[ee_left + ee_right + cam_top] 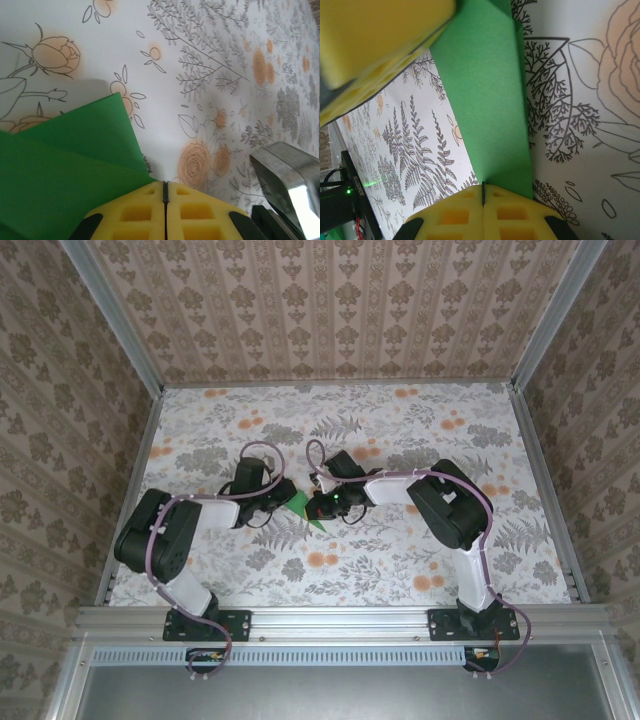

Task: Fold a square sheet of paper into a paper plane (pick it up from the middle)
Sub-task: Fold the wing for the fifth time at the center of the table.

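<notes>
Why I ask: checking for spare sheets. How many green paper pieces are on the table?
1. The green paper, folded, lies near the middle of the table between the left gripper and right gripper, both touching it. More could be hidden underneath them.

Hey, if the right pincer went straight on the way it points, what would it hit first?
Probably the left pincer, just across the paper that the right pincer pinches. Depth is unclear, so it may pass beside it.
</notes>
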Robot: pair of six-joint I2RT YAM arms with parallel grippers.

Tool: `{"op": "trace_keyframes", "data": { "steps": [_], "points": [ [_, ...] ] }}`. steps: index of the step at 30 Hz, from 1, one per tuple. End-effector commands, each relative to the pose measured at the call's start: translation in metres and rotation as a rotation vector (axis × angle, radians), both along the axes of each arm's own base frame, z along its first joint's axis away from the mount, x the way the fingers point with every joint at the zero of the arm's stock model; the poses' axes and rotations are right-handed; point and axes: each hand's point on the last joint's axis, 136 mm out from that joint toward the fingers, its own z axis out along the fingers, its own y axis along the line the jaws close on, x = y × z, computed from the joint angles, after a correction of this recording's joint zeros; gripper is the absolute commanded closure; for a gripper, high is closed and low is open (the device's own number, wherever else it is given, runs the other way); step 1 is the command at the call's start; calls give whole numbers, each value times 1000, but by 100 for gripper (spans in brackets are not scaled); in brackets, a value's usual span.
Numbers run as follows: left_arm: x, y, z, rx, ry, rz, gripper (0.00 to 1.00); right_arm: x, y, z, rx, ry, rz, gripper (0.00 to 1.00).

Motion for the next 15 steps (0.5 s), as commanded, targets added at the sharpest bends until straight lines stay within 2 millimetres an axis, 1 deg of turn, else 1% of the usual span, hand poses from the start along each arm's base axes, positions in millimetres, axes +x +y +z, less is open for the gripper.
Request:
{"op": "trace_keyframes", "data": {
  "steps": [1, 3, 6, 8, 15],
  "points": [
    [9, -3, -4, 15, -4, -4, 92, -29, -50, -73, -258, 143, -64, 100],
    [9, 3, -14, 33, 22, 29, 93, -30, -51, -74, -264, 147, -65, 100],
    [6, 19, -32, 60, 63, 87, 93, -30, -52, -75, -271, 149, -67, 100],
    [4, 29, -38, 64, 77, 121, 93, -31, -53, -76, -278, 151, -70, 100],
    [4, 68, -45, 100, 85, 192, 93, -35, -62, -85, -317, 175, -84, 100]
  ]
}}
